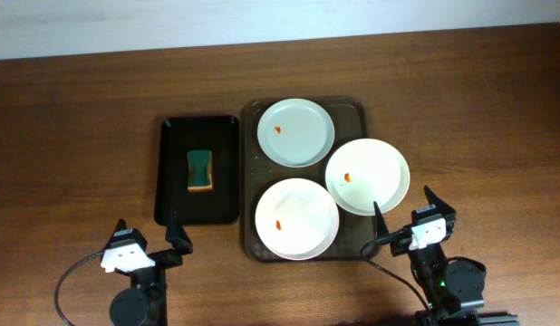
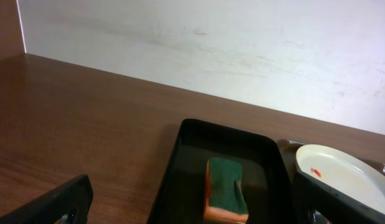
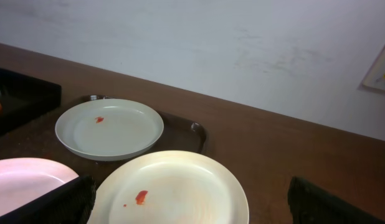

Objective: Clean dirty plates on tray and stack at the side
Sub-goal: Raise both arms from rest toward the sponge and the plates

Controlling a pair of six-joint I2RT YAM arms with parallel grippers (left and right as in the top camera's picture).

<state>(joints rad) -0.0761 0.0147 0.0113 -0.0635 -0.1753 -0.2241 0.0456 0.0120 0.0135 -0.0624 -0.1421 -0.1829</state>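
Three white plates lie on the dark brown tray [image 1: 253, 244]. The far plate [image 1: 296, 132] has a faint spot. The right plate [image 1: 368, 175] overhangs the tray's right rim and has an orange-red spot. The near plate [image 1: 296, 217] has a spot too. In the right wrist view the right plate [image 3: 174, 193] lies just ahead of my open right gripper [image 3: 189, 202], with the far plate [image 3: 109, 127] behind. My right gripper [image 1: 405, 217] sits near the tray's front right corner. My left gripper [image 1: 146, 234] is open and empty in front of the black tray.
A smaller black tray [image 1: 198, 122] left of the brown one holds a green and orange sponge [image 1: 200, 170]. The sponge [image 2: 226, 190] and black tray [image 2: 180, 162] lie ahead of the left gripper [image 2: 192, 202]. A white wall backs the table.
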